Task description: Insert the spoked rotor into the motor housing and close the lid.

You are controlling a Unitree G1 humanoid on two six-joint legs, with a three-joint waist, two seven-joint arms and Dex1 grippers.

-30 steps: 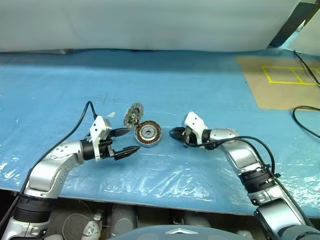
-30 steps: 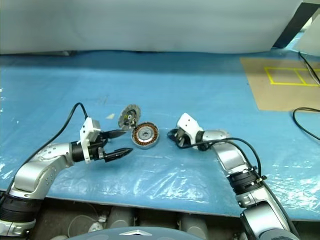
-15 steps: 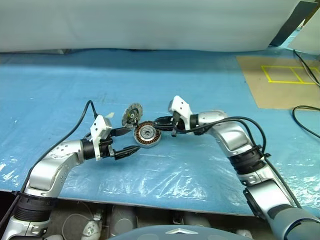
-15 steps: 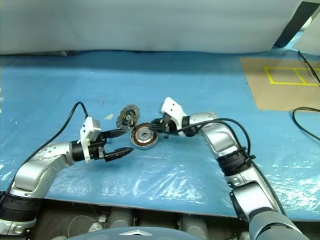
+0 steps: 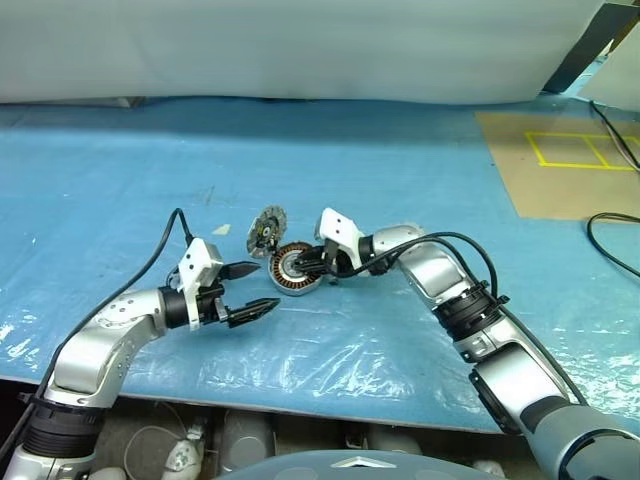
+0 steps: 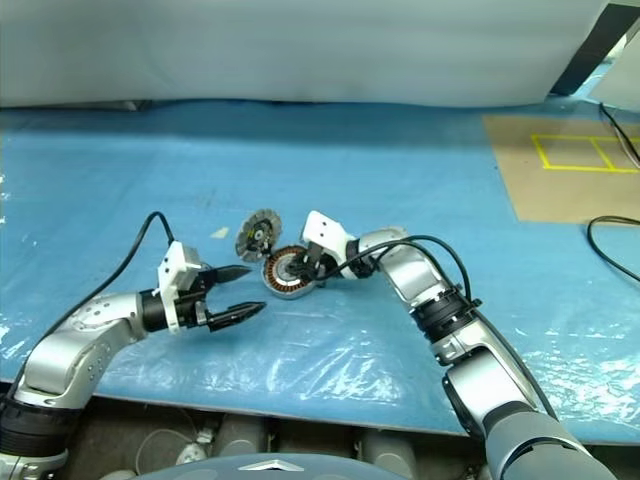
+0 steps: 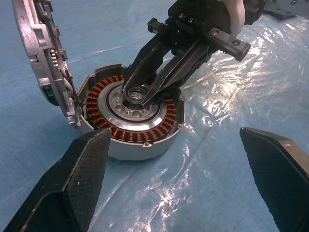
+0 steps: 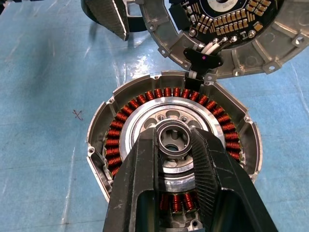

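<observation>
Two pincers flank the motor housing: left pincer spread wide, right pincer narrowed on its central hub ring.

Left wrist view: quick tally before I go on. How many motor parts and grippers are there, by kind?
Motor housing: 1
Lid, standing on edge beside the housing: 1
Small ring, pinched over the housing's centre: 1
Grippers: 2, the right gripper holding the ring and the left gripper open
Total: 5
</observation>
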